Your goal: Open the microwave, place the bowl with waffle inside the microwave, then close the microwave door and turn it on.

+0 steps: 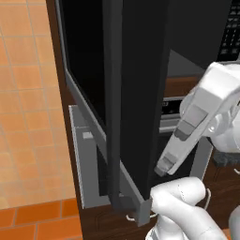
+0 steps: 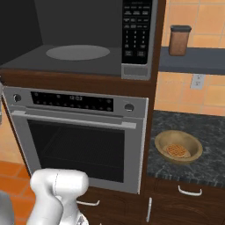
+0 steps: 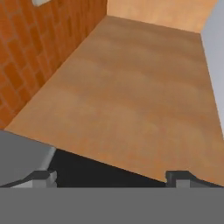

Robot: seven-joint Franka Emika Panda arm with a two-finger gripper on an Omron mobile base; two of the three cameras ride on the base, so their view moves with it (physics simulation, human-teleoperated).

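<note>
The wide black glass microwave door (image 1: 136,93) in its grey steel frame stands swung open, edge-on at 12 o'clock in the left base view. The steel-grey built-in microwave (image 2: 79,39) shows its pale turntable. The small tan bowl (image 2: 178,147) holding a waffle (image 2: 177,151) sits on the dark speckled counter (image 2: 211,132) at 3 o'clock from the silver oven (image 2: 79,140), well apart from the cavity. In my judgement the gripper (image 3: 111,177), fingers spread with nothing between them, must travel rightward and down to the bowl. Keypad text is illegible.
</note>
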